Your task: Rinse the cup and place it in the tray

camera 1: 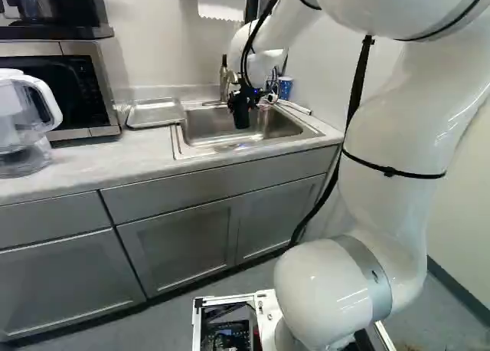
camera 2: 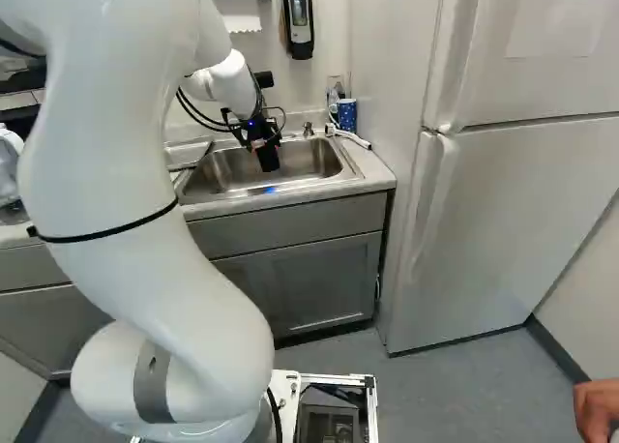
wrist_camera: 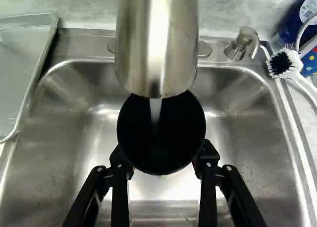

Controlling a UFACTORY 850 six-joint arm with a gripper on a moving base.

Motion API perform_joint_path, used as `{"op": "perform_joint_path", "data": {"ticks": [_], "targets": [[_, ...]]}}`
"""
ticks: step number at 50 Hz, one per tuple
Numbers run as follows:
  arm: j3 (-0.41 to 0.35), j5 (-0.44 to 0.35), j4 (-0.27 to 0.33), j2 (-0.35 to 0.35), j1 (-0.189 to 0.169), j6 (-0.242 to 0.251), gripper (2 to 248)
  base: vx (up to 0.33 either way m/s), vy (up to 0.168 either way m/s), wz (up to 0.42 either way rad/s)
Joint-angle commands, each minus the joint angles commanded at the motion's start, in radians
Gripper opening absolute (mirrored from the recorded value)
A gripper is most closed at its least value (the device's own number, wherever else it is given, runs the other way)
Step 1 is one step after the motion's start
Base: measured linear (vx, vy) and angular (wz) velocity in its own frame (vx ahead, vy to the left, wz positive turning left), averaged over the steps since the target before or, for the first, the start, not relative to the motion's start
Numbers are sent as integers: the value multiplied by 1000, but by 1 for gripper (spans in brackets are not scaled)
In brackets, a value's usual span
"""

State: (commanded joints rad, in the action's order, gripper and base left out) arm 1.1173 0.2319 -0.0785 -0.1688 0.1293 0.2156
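Cup: black, round-mouthed vessel (wrist_camera: 161, 138), mouth facing up toward the wrist view; suspended over the sink, beneath the spout, apart from the tray.
Hand: black, two-fingered, orange-padded hand (camera 2: 257, 133); clenched on the cup, one finger against either side of its wall.
Arm: white, jointed, with black cable ties (camera 1: 398, 129); extended over the near edge of the sink, its far end carrying the hand.
Faucet: brushed metal, thick rounded spout (wrist_camera: 156, 43); stands at the far side of the sink, its tip over the cup's mouth.
Water: one narrow pale stream (wrist_camera: 155, 108), falling from the spout into the cup.
Sink: stainless steel basin with rounded corners (wrist_camera: 257, 152), set into the worktop.
Tray: shallow silver rectangular tray with raised rim (camera 1: 155, 113); left of the basin, on the sink's left side.
Worktop: pale, mottled grey (camera 1: 84, 163), over grey-fronted cabinets (camera 1: 180, 244).
Dispenser: small metal pump with curved nozzle (wrist_camera: 242, 42); far rim of the sink, right of the spout.
Brush: white-handled, black bristles at the centre of its head (wrist_camera: 285, 63); far right corner, beside the sink.
Tumbler: blue, spotted (camera 2: 346, 114); far right corner, near the brush.
Pitcher: clear plastic, white handle (camera 1: 31, 129); left on the worktop, before a silver-and-black microwave (camera 1: 84, 90).
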Motion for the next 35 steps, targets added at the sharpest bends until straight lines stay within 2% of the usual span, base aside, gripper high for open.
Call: {"op": "perform_joint_path", "data": {"ticks": [35], "targets": [[-2, 0, 0, 2, 0, 0, 124, 0, 0, 0]]}}
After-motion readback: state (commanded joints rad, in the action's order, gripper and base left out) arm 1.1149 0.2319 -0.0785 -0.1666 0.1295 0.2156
